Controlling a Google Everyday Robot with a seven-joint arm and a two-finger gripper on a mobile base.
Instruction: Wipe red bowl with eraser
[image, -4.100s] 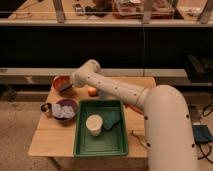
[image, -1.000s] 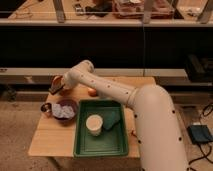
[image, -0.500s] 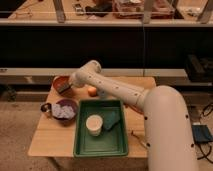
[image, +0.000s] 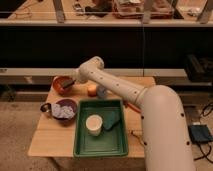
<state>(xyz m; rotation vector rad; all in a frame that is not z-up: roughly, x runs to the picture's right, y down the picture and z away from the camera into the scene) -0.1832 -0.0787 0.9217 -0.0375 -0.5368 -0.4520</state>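
Observation:
The red bowl sits at the back left of the wooden table. My gripper is the end of the white arm, which reaches in from the right. It is at the bowl's right rim, just over the inside. A dark shape at its tip may be the eraser, but I cannot make it out clearly.
A purple bowl with white crumpled stuff and a small dark cup stand in front of the red bowl. An orange fruit lies under the arm. A green tray holds a white cup and a green cloth.
A second ago the gripper was at the bowl's left side. It has swept right across the bowl to the right rim and is still moving.

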